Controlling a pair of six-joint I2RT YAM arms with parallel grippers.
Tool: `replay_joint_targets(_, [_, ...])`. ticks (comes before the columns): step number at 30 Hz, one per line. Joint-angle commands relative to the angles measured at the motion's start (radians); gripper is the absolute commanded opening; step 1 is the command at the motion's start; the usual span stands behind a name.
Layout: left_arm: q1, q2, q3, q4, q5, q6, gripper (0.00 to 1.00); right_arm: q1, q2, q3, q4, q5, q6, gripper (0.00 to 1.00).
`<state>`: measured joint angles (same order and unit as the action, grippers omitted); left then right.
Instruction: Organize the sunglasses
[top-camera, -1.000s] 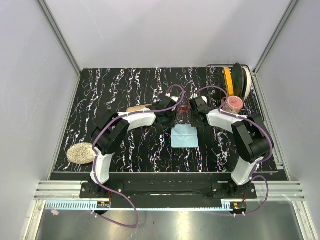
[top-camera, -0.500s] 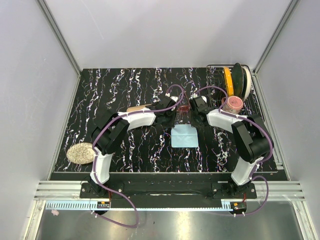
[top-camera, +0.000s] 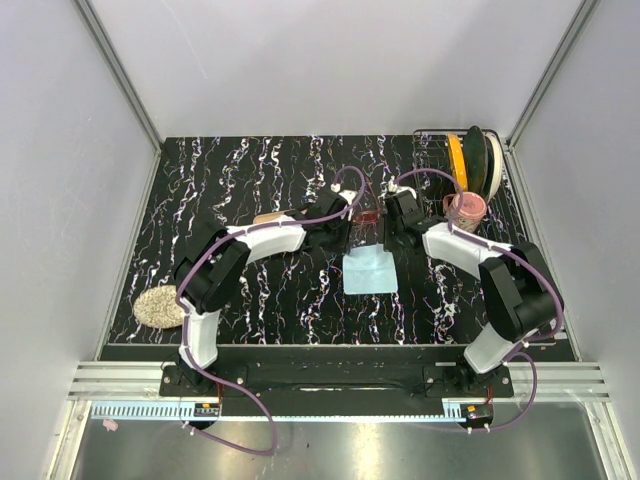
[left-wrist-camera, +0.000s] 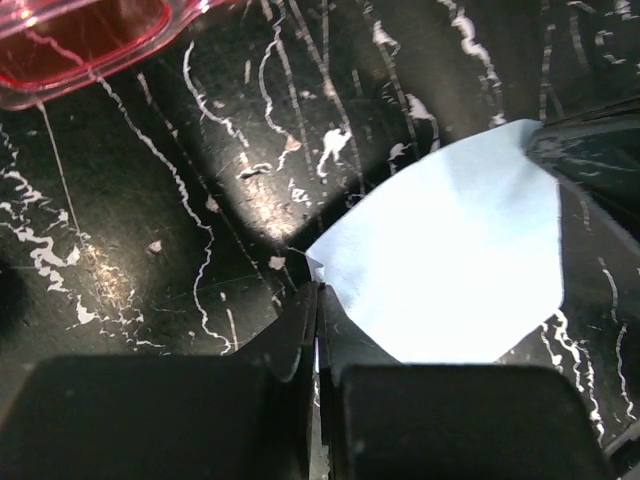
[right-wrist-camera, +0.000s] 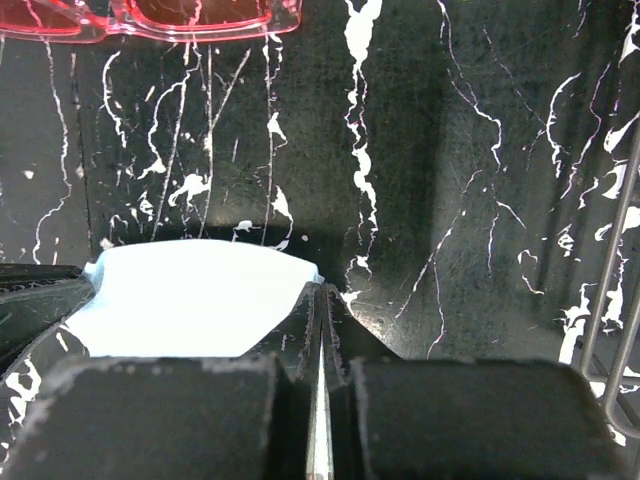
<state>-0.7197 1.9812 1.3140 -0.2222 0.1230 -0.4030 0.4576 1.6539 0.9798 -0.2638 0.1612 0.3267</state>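
Note:
The sunglasses (top-camera: 368, 215), red-pink and translucent, lie on the black marbled table just beyond both grippers; they show at the top edge of the left wrist view (left-wrist-camera: 80, 40) and of the right wrist view (right-wrist-camera: 160, 15). A light blue cloth (top-camera: 369, 272) is spread in front of them. My left gripper (top-camera: 351, 240) is shut on the cloth's far left corner (left-wrist-camera: 318, 290). My right gripper (top-camera: 388, 240) is shut on its far right corner (right-wrist-camera: 320, 290). The cloth (left-wrist-camera: 450, 270) bulges up between the two pinched corners (right-wrist-camera: 190, 295).
A wire dish rack (top-camera: 470, 160) with yellow and dark green plates stands at the back right; its wires (right-wrist-camera: 610, 280) are close to my right gripper. A pink mug (top-camera: 465, 208) stands upside down in it. A tan object (top-camera: 272, 216) lies behind my left arm, a round beige pad (top-camera: 160, 305) at the front left.
My right gripper has closed on the cloth's far right corner. Both grippers have risen slightly. The left gripper stays shut.

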Motion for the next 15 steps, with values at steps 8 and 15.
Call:
replay_joint_targets(8, [0.005,-0.087,-0.048,0.11,0.106,0.075,0.0,-0.002,-0.091,-0.101,0.074,-0.06,-0.012,0.0])
replay_joint_targets(15, [0.003,-0.091,-0.075,0.107,0.124,0.092,0.0,0.0,-0.126,-0.138,0.083,-0.069,0.005,0.0])
